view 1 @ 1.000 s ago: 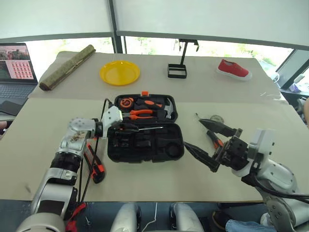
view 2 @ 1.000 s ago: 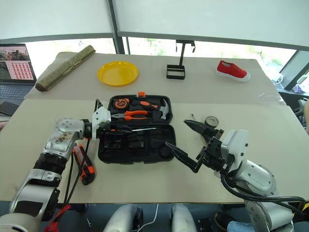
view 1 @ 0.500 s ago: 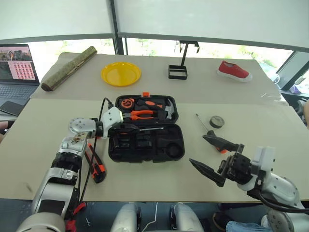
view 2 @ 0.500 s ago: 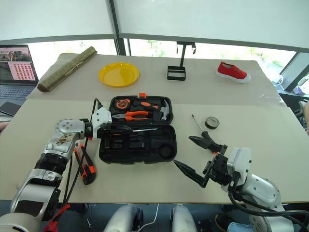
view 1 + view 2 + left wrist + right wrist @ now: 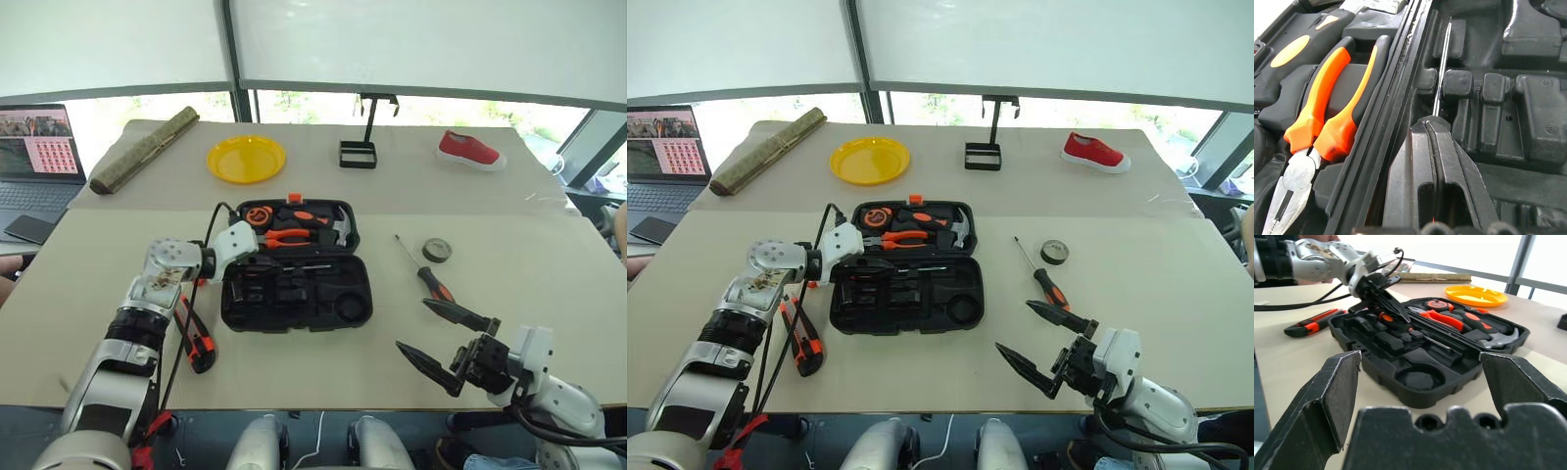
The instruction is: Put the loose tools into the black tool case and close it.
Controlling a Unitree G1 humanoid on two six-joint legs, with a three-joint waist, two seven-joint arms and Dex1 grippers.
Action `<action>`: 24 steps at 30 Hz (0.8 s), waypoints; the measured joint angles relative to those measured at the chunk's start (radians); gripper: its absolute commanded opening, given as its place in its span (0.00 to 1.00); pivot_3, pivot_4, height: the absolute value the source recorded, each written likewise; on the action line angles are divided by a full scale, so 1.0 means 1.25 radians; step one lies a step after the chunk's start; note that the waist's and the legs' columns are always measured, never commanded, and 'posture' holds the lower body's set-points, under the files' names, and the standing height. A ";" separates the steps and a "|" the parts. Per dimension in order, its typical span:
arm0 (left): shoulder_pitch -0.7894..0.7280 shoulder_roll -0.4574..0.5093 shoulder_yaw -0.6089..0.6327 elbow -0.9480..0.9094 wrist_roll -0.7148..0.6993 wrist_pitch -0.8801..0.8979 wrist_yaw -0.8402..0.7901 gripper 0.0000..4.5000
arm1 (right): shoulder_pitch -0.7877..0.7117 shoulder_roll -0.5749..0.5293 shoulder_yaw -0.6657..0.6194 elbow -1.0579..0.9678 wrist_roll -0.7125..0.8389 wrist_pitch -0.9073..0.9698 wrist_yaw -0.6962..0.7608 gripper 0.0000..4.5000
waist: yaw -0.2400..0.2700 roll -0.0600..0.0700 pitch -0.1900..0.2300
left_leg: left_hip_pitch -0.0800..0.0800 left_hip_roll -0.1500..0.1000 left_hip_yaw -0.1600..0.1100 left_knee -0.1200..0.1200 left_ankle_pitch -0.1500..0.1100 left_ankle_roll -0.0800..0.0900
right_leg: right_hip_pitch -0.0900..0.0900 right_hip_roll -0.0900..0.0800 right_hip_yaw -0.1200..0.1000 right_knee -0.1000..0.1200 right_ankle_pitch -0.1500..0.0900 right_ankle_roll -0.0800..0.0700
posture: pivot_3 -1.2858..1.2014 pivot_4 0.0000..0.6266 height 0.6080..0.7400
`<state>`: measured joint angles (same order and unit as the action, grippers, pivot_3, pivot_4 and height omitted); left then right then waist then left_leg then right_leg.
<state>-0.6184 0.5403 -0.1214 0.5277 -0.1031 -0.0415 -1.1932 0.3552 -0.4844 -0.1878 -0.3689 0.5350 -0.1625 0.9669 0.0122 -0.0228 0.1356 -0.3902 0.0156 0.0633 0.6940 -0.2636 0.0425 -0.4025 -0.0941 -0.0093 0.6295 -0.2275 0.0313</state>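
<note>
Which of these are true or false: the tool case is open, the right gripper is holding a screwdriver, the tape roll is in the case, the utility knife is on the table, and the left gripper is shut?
1. The black tool case lies open. True.
2. The right gripper holds a screwdriver. False: it is open and holds nothing; a screwdriver lies on the table beyond it.
3. The tape roll sits inside the case. False: it lies on the table to the right of the case.
4. The utility knife lies on the table left of the case. True.
5. The left gripper is shut, over the case. True.
</note>
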 measured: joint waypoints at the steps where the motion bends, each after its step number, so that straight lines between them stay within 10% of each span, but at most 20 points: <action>1: 0.021 -0.008 0.017 -0.006 -0.036 -0.002 -0.021 0.17 | 0.012 0.001 -0.013 0.002 0.005 -0.002 0.000 1.00 | 0.000 0.000 0.000 | -0.001 0.000 0.000 0.000 0.000 0.000 | -0.001 0.000 0.000 0.000 0.000 0.000 | 0.52 0.24 1.00; 11: 0.241 0.172 0.229 -0.218 -0.315 0.067 -0.264 0.97 | 0.183 0.024 -0.195 0.073 0.026 -0.073 0.003 1.00 | -0.005 0.000 0.002 | 0.001 0.001 0.000 -0.003 -0.001 -0.001 | -0.001 -0.002 0.000 0.000 -0.003 -0.002 | 0.52 0.24 1.00; 24: 0.406 0.171 0.292 -0.433 -0.445 0.151 -0.258 0.99 | 0.130 -0.042 -0.204 0.023 -0.023 0.144 -0.191 1.00 | -0.007 0.001 0.003 | 0.001 0.001 0.000 -0.003 -0.001 -0.002 | -0.002 -0.011 0.000 0.000 -0.007 -0.007 | 0.52 0.24 1.00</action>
<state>-0.1113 0.7538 0.2432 -0.0133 -0.6587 0.1473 -1.5158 0.5175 -0.5368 -0.4425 -0.3399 0.5067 0.0175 0.7284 0.0038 -0.0211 0.1390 -0.3892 0.0167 0.0637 0.6904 -0.2651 0.0406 -0.4049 -0.1074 -0.0095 0.6296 -0.2365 0.0225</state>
